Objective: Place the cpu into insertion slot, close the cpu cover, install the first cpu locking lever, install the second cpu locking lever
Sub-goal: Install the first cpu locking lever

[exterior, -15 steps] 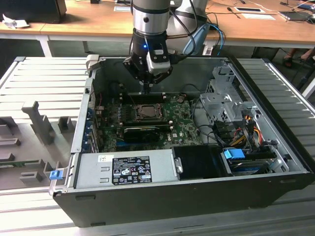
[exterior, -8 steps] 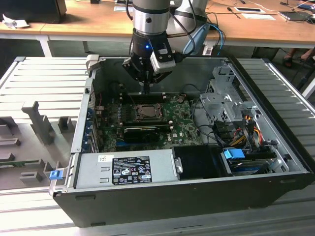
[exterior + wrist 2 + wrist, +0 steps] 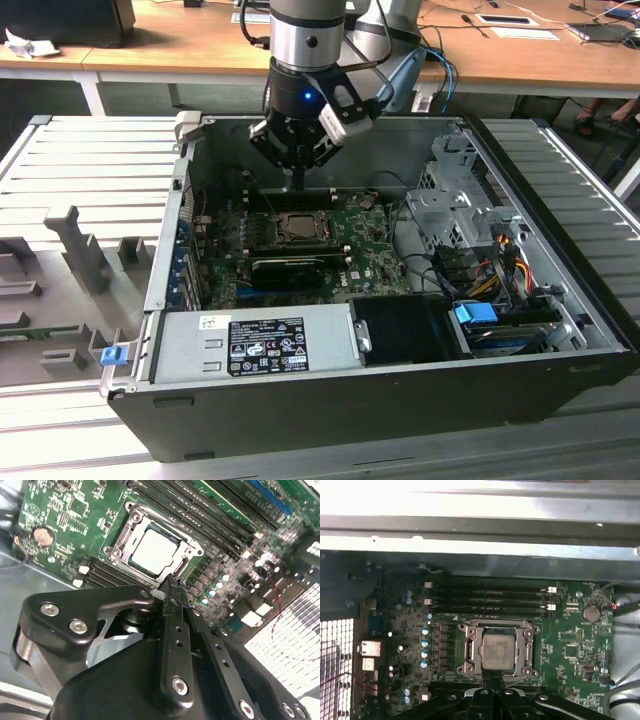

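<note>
My gripper (image 3: pixel 172 582) hangs low over the green circuit board (image 3: pixel 572 652) inside an open computer case (image 3: pixel 400 420). Its two black fingers are pressed together on nothing, with the tips just beside one edge of the insertion slot (image 3: pixel 116 552). The cpu (image 3: pixel 498 651) lies flat in that slot. The cpu cover (image 3: pixel 470 650) looks laid down around it, with the silver top showing through the cut-out. A thin wire, seemingly a locking lever (image 3: pixel 519 679), runs by my fingertips. I judge this the lead-up to a lever push: tips together, bearing on nothing yet, clear of the chip and the memory sticks (image 3: pixel 490 597).
</note>
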You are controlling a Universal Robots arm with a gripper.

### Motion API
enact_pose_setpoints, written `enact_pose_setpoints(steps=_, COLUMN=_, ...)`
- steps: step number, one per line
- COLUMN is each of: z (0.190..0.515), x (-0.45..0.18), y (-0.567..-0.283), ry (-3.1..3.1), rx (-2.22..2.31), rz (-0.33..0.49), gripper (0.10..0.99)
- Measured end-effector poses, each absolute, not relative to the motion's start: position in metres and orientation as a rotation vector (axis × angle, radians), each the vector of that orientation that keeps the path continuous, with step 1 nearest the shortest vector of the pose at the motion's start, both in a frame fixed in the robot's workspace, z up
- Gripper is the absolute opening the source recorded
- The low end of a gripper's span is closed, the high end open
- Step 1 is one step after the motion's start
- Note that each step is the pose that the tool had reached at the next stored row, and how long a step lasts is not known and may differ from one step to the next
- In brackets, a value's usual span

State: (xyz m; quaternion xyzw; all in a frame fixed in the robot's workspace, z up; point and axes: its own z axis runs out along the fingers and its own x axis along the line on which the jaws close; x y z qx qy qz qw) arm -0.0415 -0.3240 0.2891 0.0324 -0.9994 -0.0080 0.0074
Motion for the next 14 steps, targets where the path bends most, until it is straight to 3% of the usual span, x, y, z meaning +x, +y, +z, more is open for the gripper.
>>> enact_pose_setpoints(steps=14, z=0.288, x=-0.065, y=-0.324, ry=-3.136, rx=0.268, rz=-0.037, gripper=0.106)
